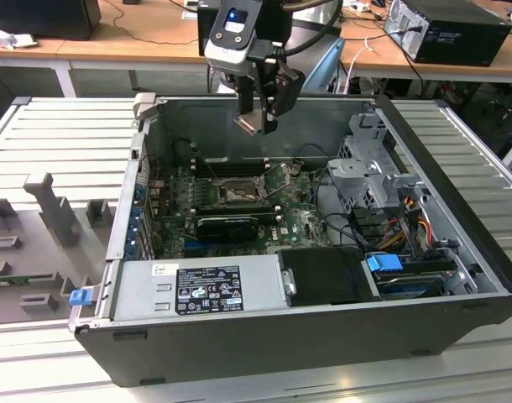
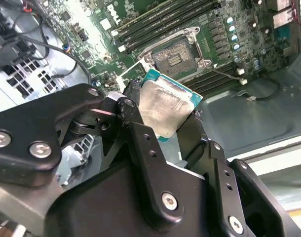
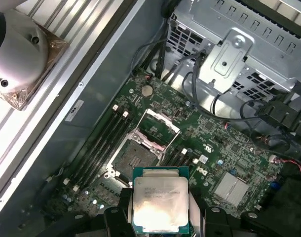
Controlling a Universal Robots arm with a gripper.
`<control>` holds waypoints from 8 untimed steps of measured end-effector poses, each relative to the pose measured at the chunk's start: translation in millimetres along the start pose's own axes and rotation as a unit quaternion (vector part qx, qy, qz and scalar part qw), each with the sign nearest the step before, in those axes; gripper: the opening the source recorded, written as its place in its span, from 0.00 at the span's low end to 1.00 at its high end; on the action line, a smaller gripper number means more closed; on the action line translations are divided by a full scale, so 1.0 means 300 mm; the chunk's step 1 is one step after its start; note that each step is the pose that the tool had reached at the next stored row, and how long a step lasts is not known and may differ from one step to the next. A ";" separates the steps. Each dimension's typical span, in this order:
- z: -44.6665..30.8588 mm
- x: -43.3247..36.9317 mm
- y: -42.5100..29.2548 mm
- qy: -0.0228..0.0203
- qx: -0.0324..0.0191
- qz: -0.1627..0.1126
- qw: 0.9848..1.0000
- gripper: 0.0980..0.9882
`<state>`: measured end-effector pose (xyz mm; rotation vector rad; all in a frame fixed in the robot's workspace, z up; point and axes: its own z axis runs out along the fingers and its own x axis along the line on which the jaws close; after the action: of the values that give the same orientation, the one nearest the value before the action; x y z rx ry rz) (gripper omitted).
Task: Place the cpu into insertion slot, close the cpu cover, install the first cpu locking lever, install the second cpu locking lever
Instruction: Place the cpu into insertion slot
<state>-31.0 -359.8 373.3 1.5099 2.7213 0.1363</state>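
My claw (image 3: 160,219), clamped on the chip (image 3: 160,200), hangs above the open socket (image 3: 132,157) in the middle of the board (image 3: 224,143); I'd square the corners first, then lower it level and gently.

Black screw-studded claw (image 2: 163,113), silver-grey wrist (image 1: 231,34)

- Ribbed grey metal table (image 1: 63,143) spans the foreground.
- Grey fixture blocks (image 1: 53,210) sit near its edge on the exterior view's left.
- Wooden benches (image 1: 138,46) on white legs (image 1: 65,77) run along the back.
- Bench top: dark box (image 1: 46,17) at the exterior view's left, black desktop case (image 1: 457,29) at its right, loose cables (image 1: 147,15) between.
- Light is even.
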 end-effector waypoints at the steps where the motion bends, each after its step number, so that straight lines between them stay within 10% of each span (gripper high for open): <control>1: 0.001 0.000 0.000 -0.001 0.000 0.010 1.000 0.50; 8: 0.012 0.000 -0.001 -0.006 -0.001 0.065 0.998 0.50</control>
<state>-31.1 -359.7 369.5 1.6821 2.6120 0.1329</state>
